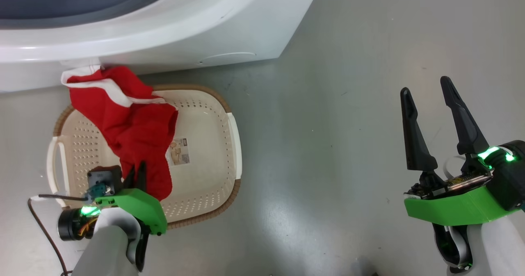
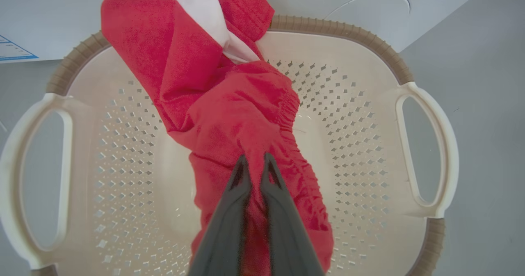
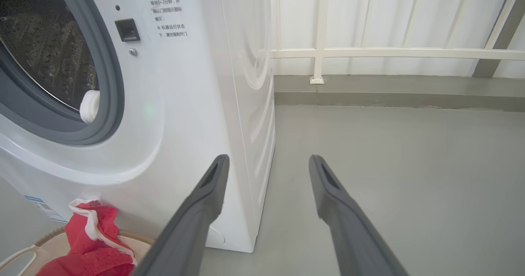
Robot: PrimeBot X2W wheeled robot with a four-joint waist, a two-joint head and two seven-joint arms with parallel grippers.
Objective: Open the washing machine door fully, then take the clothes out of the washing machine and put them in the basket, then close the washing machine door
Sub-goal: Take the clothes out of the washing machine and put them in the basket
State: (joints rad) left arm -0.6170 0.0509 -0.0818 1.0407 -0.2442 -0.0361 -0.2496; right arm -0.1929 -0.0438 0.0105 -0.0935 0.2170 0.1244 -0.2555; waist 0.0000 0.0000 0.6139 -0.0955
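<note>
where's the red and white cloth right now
In the head view's left, the red-and-white fabric garment hangs over the cream perforated plastic basket, pinched by the left gripper, its upper end near the white washing machine.

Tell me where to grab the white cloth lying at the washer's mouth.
Pinch the rounded white bulge resting on the grey gasket, coming straight in from the front. It stands proud of the lip, so the open right gripper could likely straddle it.
</note>
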